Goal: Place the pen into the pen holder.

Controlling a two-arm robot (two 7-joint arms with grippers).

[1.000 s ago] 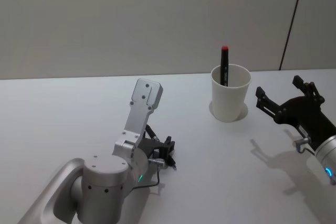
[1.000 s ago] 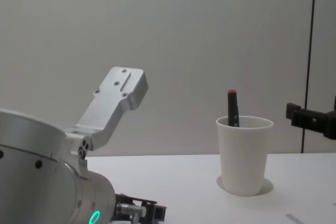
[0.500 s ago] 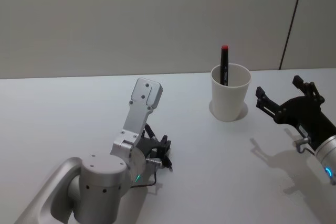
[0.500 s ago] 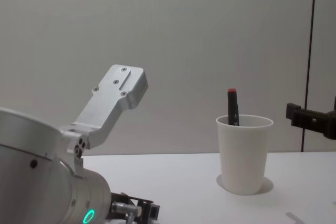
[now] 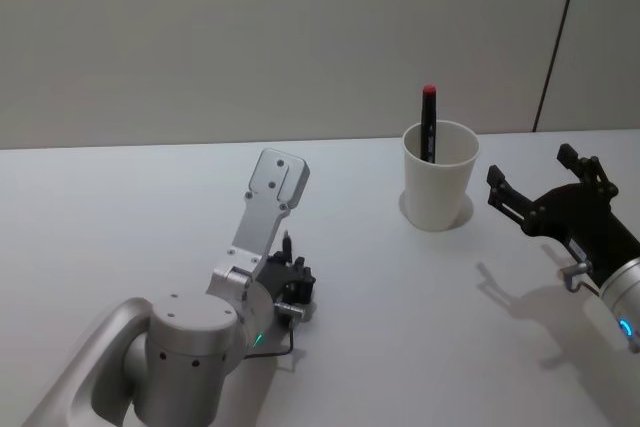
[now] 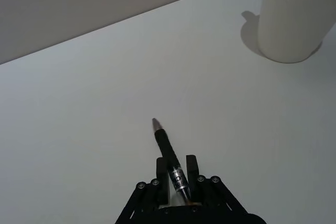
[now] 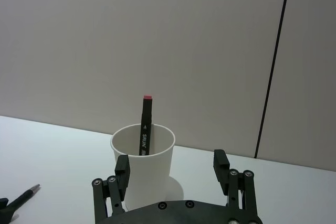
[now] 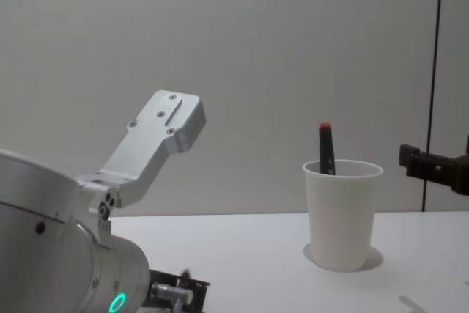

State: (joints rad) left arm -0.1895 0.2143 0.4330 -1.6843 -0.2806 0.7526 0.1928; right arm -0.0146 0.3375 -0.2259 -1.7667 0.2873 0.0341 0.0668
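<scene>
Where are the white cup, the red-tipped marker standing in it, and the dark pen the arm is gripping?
white cup (image 5: 438, 192), head view, middle of its outer wall.
red-tipped marker (image 7: 146, 111), right wrist view, black barrel above the rim.
dark pen (image 6: 164, 142), left wrist view, barrel just behind its tip.

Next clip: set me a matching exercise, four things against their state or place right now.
Things:
1. left gripper
2. right gripper
3. pen holder
4. red-capped marker

States:
A. standing inside the pen holder
B. open and empty, to the right of the pen holder
C. shut on the pen
D. upright on the table

Pairs: 1-C, 2-B, 3-D, 4-A
</scene>
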